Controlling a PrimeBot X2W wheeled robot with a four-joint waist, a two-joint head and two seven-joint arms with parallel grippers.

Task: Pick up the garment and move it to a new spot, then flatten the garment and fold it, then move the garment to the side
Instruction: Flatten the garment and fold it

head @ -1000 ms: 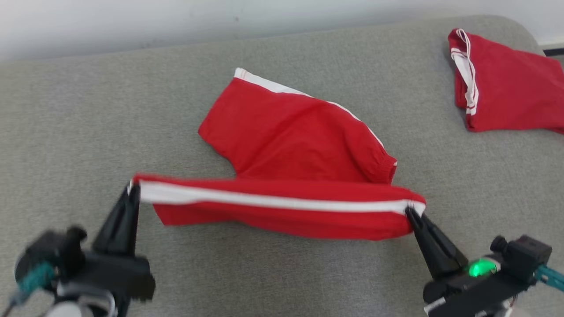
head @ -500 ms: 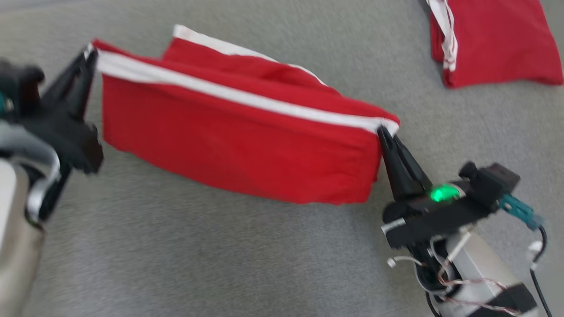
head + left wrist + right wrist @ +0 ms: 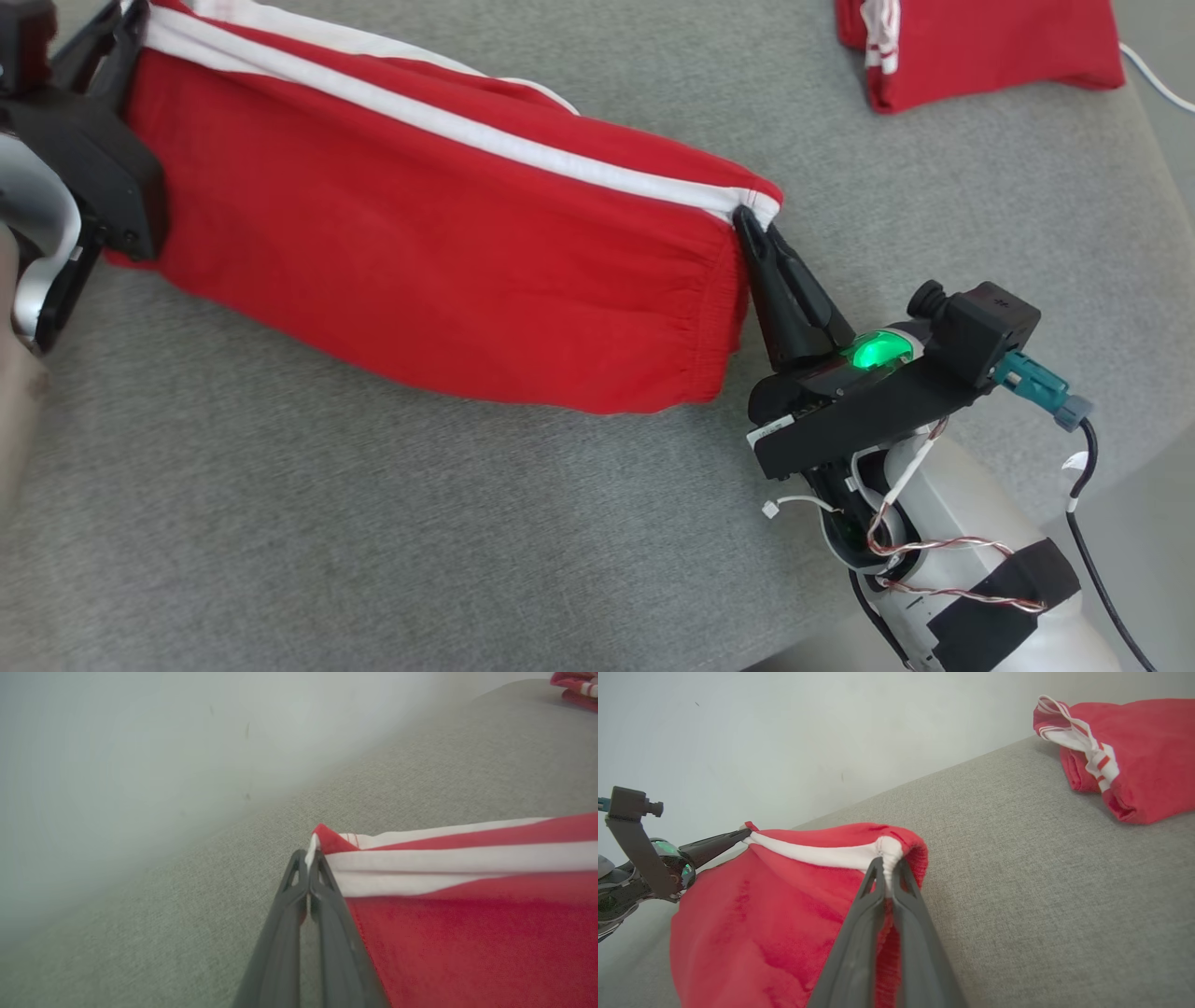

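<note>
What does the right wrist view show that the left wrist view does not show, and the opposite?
Right wrist view: the right gripper shut on the gathered end of the red garment, which is stretched across to the other gripper, and the white trim of the second red garment. Left wrist view: a close look at the left gripper shut on the white-striped corner. Both: the red garment, the left gripper, the second red garment, the grey cushion and the pale wall.
</note>
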